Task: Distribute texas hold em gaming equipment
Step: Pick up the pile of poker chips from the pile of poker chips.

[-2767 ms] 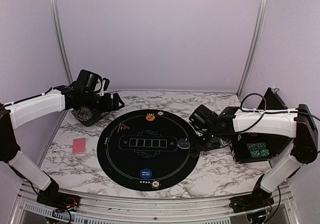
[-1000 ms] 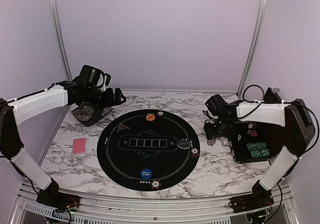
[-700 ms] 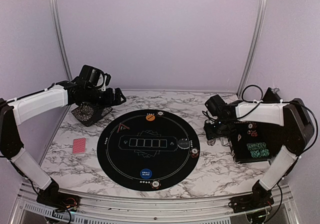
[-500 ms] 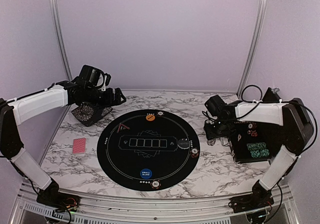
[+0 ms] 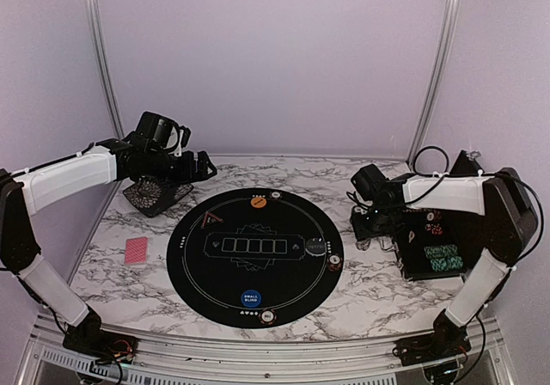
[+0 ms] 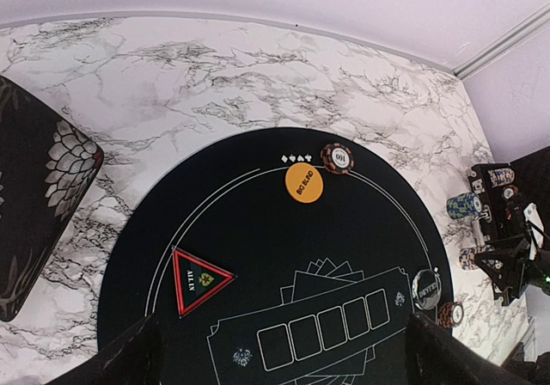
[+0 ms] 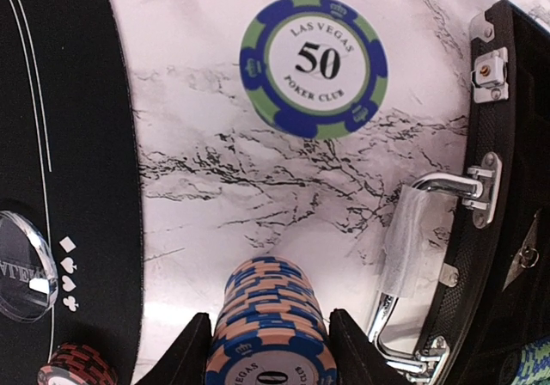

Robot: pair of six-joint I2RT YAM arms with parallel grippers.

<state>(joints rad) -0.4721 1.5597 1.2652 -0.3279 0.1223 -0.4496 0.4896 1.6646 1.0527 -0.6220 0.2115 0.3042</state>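
A stack of blue-and-orange poker chips (image 7: 269, 329) stands on the marble between the mat and the case, and my right gripper (image 7: 269, 355) is shut on it, one finger against each side. A stack of blue-and-green 50 chips stands just beyond it. On the mat lie the orange button (image 5: 258, 202), the blue button (image 5: 251, 298), the clear dealer button (image 5: 317, 247), the black triangular marker (image 5: 209, 222) and single chips (image 5: 335, 263). Red-backed cards (image 5: 136, 250) lie left of the mat. My left gripper (image 5: 202, 167) hovers open, high over the mat's back left, holding nothing.
The round black mat (image 5: 215, 273) fills the table's middle. The open black chip case (image 5: 443, 252) sits at the right, its metal handle (image 7: 430, 187) close to my right fingers. A black patterned box (image 5: 155, 196) lies at the back left under the left arm.
My right arm has swung from the mat's right edge back to the case, and its fingers have closed in on the chip stack. The left arm lifted slightly, then held still.
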